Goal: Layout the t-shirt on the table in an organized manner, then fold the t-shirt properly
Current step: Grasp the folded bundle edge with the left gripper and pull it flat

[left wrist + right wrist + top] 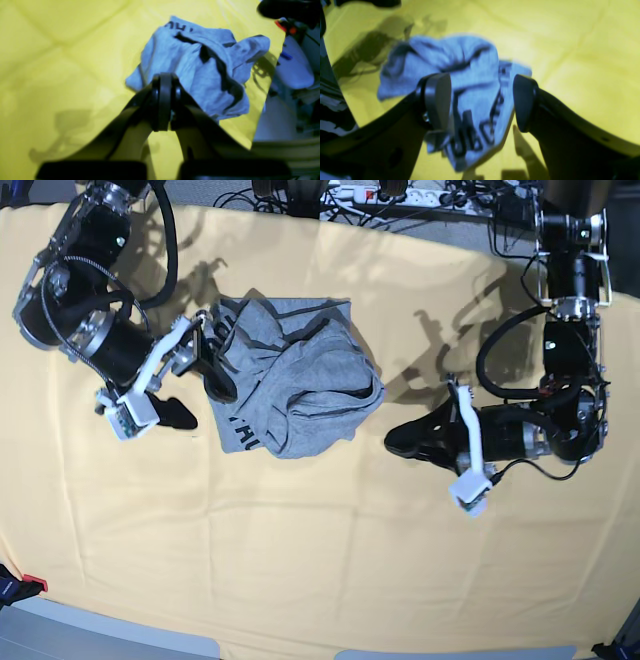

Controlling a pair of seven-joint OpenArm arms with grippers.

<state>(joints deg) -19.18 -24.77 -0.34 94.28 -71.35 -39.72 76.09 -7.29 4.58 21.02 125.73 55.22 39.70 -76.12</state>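
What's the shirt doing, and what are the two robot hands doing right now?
t-shirt: crumpled in a heap on the table, not laid flat, some lettering showing.
Right gripper: open, jaws up in the air clear of the shirt, not pinching it.
Left gripper: shut, empty, beside the shirt and not touching it.

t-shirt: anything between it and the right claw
Nothing visible. The open right claw is still high above the table, to the right of the crumpled t-shirt, with only bare table around.
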